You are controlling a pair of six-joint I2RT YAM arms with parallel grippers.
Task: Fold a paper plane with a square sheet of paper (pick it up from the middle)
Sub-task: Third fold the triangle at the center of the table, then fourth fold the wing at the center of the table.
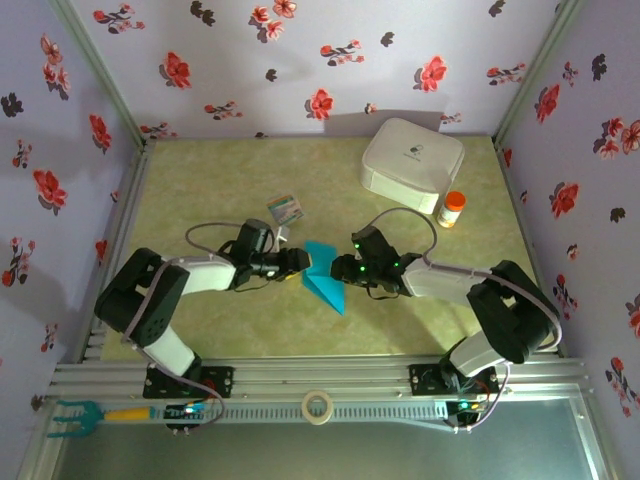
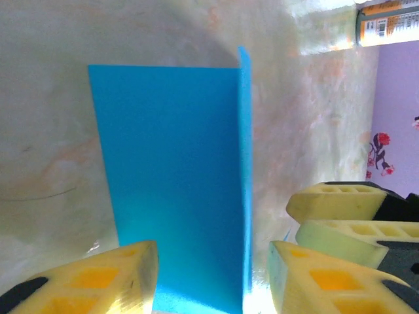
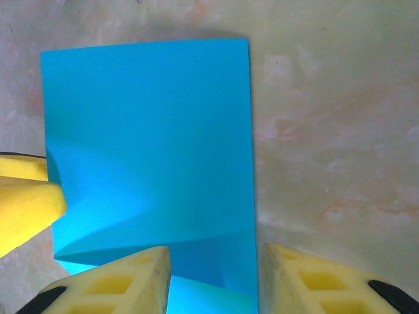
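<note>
- Leaning the left arm [image 1: 195, 275] and the right arm [image 1: 455, 282] in from the near edge of the tabletop [image 1: 250, 185], meeting at its middle from opposite sides.
- Flanking the square sheet of paper [image 1: 326, 282], folded narrow and lying at mid-tabletop, long axis slanting from far-left to near-right, one flap standing upright along an edge in the left wrist view.
- Straddling that strip with the left gripper [image 2: 213, 281], jaws standing apart, clamping nothing.
- Straddling it likewise with the right gripper [image 3: 215, 281], jaws parted, gripping nothing.
- Judging both grippers equally near, each facing across the long axis, so pinching crosswise from either side.
</note>
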